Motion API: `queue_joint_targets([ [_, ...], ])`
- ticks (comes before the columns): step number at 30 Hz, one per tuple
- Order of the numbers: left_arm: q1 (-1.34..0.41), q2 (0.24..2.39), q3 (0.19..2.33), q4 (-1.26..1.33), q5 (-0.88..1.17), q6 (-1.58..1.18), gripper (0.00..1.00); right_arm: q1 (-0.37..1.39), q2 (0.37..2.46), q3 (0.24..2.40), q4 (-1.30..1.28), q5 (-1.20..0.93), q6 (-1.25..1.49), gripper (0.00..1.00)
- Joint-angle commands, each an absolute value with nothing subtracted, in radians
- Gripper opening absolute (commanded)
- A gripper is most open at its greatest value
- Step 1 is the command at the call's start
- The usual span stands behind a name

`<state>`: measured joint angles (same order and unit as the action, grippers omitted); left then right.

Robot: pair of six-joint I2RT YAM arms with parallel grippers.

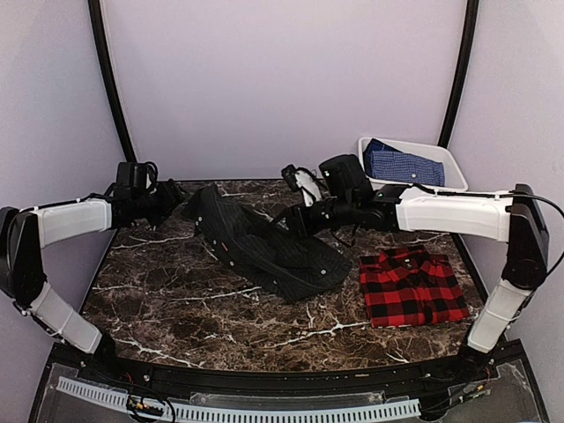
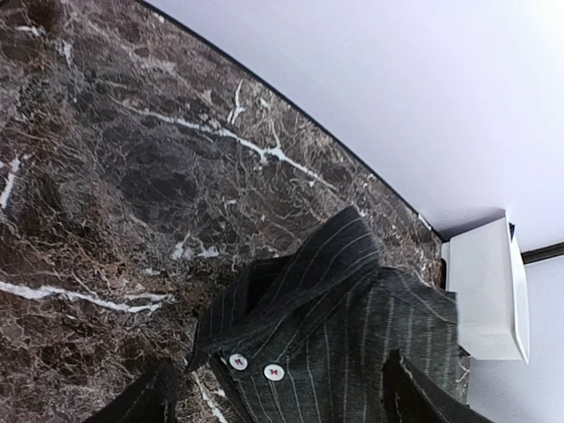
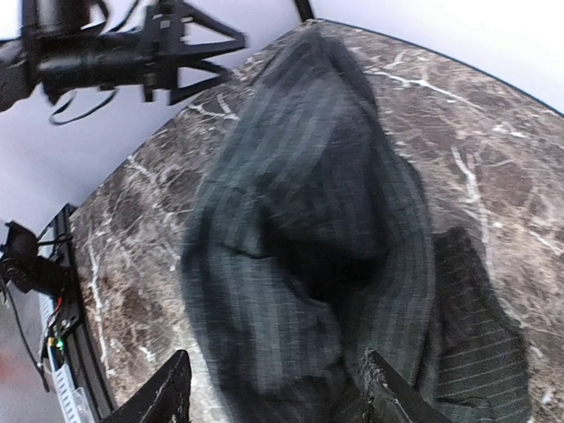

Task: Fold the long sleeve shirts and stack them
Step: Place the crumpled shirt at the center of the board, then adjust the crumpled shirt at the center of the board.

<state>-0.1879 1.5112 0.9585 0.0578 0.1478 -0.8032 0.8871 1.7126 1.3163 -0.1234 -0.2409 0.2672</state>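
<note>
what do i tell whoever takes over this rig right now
Left claw: open, over the collar of the pinstripe shirt.
Right claw: open, over the same shirt, further right.
Pinstripe shirt: rumpled mid-table, unfolded.
Plaid shirt: folded, flat on the right.
Done: plaid folded. To do: fold the pinstripe, stack the two.
</note>
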Motion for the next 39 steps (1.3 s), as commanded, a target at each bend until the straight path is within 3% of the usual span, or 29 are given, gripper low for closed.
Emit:
queue_joint_targets([
  [1, -0.187, 1.384, 0.898, 0.029, 0.053, -0.823, 0.80, 0.812, 1.718, 1.250, -0.110, -0.192, 0.274, 0.60],
  [7, -0.238, 1.326, 0.888, 0.008, 0.125, -0.805, 0.80, 0.745, 1.789, 1.220, -0.093, -0.226, 0.275, 0.51],
  [14, -0.445, 1.340, 0.929, -0.090, 0.079, -0.760, 0.81, 0.703, 1.877, 1.235, -0.051, -0.277, 0.307, 0.39],
  [27, -0.544, 1.486, 1.018, -0.171, 0.057, -0.709, 0.78, 0.706, 1.947, 1.209, -0.005, -0.416, 0.365, 0.30],
  [29, -0.545, 1.486, 1.013, -0.176, 0.053, -0.709, 0.73, 0.706, 1.952, 1.205, -0.005, -0.417, 0.373, 0.21],
  [31, -0.545, 1.480, 1.004, -0.184, 0.044, -0.710, 0.58, 0.706, 1.947, 1.201, 0.022, -0.401, 0.381, 0.08],
  [33, -0.545, 1.469, 0.989, -0.189, 0.026, -0.711, 0.33, 0.706, 1.937, 1.202, 0.022, -0.376, 0.387, 0.00],
  [37, -0.542, 1.446, 0.965, -0.205, -0.028, -0.703, 0.07, 0.703, 1.893, 1.216, -0.024, -0.287, 0.385, 0.00],
  [39, -0.537, 1.445, 0.962, -0.209, -0.046, -0.696, 0.01, 0.697, 1.846, 1.221, -0.063, -0.209, 0.384, 0.00],
])
